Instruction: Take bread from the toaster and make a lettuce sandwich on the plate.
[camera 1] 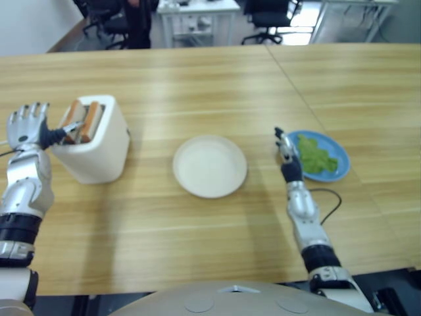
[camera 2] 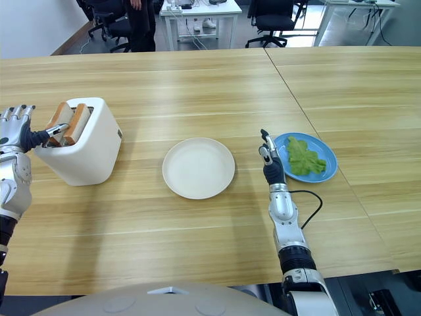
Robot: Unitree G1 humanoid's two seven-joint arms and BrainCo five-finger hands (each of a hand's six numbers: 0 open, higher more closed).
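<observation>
Hovering farthest left of the white plate, the left hand has its fingers spread upward, with one digit tip reaching the nearer of two bread slices. No pinch is closed on it. The slices stand upright in the white toaster, left of the plate, tops proud of the slots, presumably so they can be nipped and lifted. The right hand stands just right of the plate, fingers straight and together, holding nothing. Lettuce lies on a blue dish further right of the plate, judged within that hand's easy reach. Assembly judged not begun.
</observation>
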